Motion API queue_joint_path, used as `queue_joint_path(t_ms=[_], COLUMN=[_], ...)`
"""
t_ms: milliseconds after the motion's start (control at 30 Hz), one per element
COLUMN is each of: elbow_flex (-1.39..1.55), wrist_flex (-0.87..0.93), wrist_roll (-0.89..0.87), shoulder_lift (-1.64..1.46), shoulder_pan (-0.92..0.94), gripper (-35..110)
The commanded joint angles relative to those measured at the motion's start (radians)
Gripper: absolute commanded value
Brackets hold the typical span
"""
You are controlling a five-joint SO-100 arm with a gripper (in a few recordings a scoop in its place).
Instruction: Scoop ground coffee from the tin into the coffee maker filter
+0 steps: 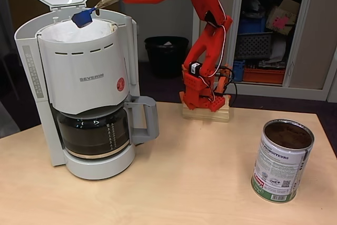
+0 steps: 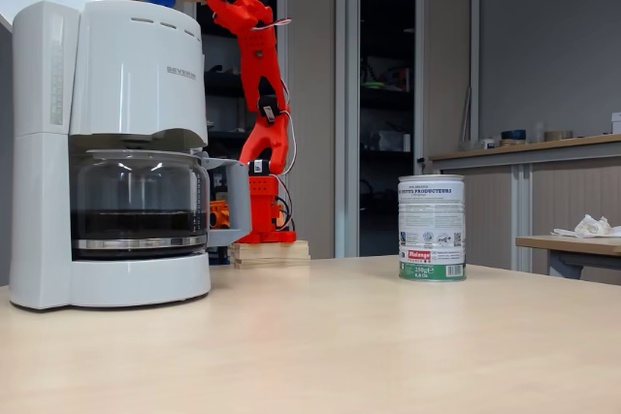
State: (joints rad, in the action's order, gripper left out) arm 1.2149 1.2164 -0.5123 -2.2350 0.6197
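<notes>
Above the white drip coffee maker's paper-lined filter basket [image 1: 79, 32], the red arm's fingers [image 1: 101, 7] grasp a blue-bowled scoop [image 1: 83, 17], apparently mid-delivery, with tipping it judged next.

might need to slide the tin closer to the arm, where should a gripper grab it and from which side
Judging by its pose, take the tin by its cylindrical wall, partway up the label, coming in level from the side. It stands upright and apart from the coffee maker, and its open top holds the ground coffee, so gripping from above risks a spill.
</notes>
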Motion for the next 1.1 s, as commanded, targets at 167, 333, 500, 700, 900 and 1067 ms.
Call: queue_joint_path(t_ms=[167,333,500,700,900,1067], elbow_flex=[-0.055,-0.055,-0.049,0.025,0.063,0.061], wrist_flex=[0.012,0.003,-0.015,-0.037,-0.048,-0.017], wrist_roll=[-0.213,-0.356,-0.474,-0.680,-0.845,-0.983], shoulder_lift=[-0.014,-0.005,0.012,0.009,0.029,0.029], shoulder_pan=[0.041,0.087,0.156,0.179,0.149,0.115], gripper=[0,0,0,0,0,0])
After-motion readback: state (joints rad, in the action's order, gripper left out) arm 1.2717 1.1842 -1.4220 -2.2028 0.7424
